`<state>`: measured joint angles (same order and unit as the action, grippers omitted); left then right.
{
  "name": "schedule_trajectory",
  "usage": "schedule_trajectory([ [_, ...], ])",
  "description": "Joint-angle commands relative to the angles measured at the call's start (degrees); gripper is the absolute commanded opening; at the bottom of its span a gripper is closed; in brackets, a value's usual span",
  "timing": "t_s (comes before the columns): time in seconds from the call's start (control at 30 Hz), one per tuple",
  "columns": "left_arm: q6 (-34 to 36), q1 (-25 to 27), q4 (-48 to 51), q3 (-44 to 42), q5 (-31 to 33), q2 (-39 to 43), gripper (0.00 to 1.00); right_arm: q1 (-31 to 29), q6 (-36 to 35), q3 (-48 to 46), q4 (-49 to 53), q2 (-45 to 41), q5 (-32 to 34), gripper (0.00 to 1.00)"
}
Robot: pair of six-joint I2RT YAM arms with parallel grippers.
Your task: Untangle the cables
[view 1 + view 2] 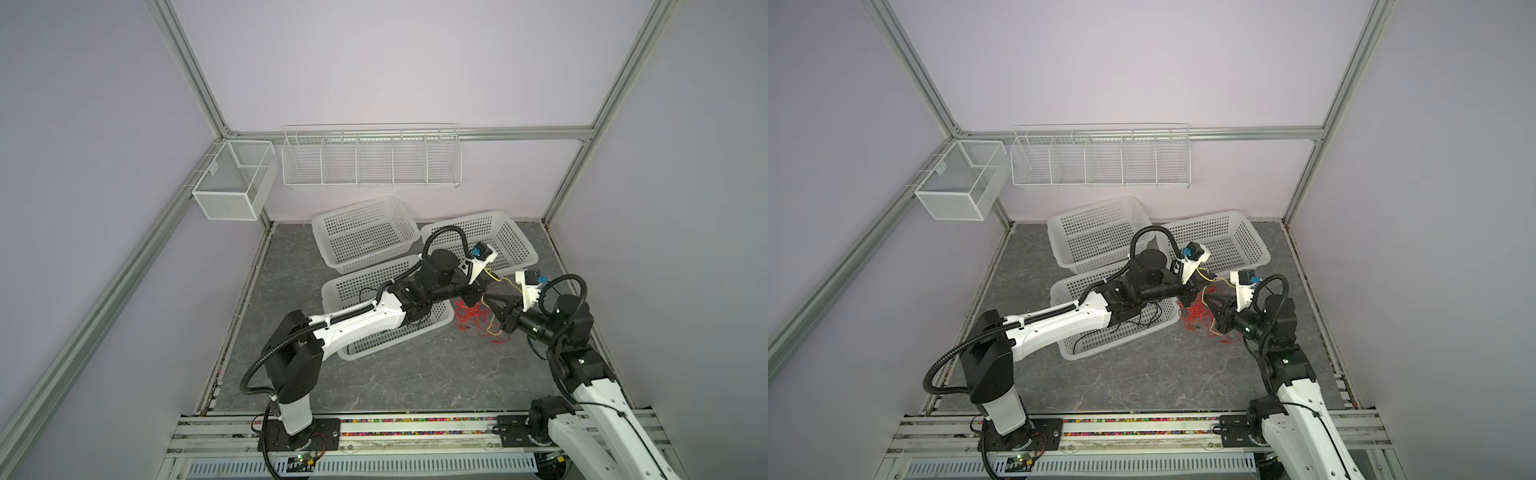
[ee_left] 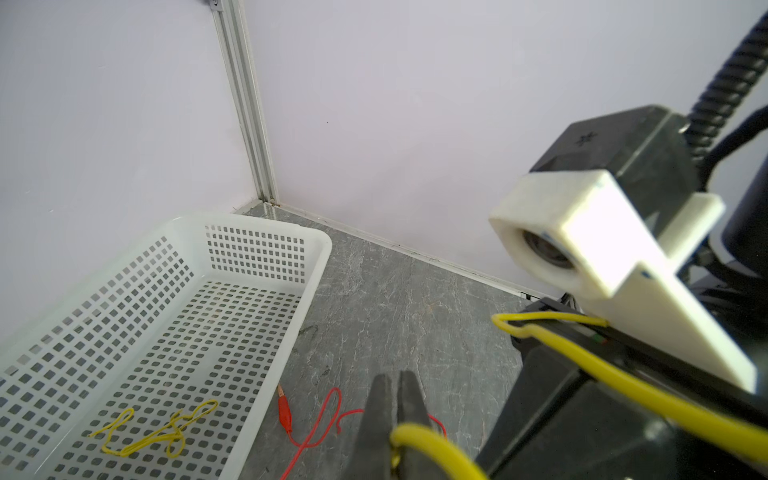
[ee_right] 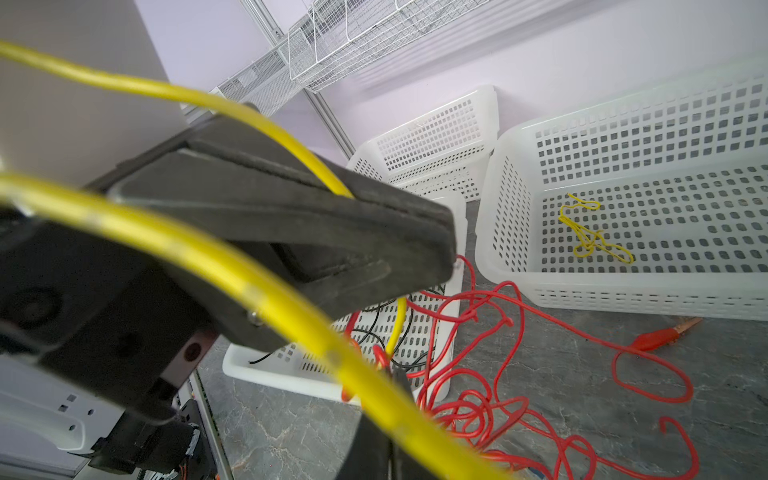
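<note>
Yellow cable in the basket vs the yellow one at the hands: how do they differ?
The basket yellow cable lies crumpled in the white basket, untouched; the held yellow cable hangs in the air, pinched in the shut left hand. The basket one lies apart from the red cables; the held one runs down among them. Both are thin and yellow.

Baskets [image 1: 357,218]: white perforated plastic, slight sheen. Tabletop [image 1: 395,374]: grey stone-look, matt. Cables [image 3: 257,289]: smooth glossy plastic sheath, red and yellow. Wall rack [image 1: 370,166]: white coated metal wire. Frame [image 1: 199,83]: brushed aluminium.
</note>
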<state>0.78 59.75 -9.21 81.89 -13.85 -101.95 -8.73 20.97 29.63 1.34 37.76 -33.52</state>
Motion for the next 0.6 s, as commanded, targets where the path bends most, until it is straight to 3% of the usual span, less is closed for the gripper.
schedule_trajectory([
  [0.0,1.24,0.00,-2.59,2.31,0.68,0.01,0.00,-0.43,-0.43,-0.89,-1.35,-0.15,-0.67,0.06],
  [0.23,0.76,0.06,-3.43,1.98,-0.73,0.13,0.00,-0.50,-0.56,-1.02,-0.43,-0.01,1.89,0.20],
  [0.57,-1.00,0.05,-6.05,1.47,-1.88,-0.27,0.00,-0.76,0.91,-1.02,-3.64,1.51,0.57,0.13],
])
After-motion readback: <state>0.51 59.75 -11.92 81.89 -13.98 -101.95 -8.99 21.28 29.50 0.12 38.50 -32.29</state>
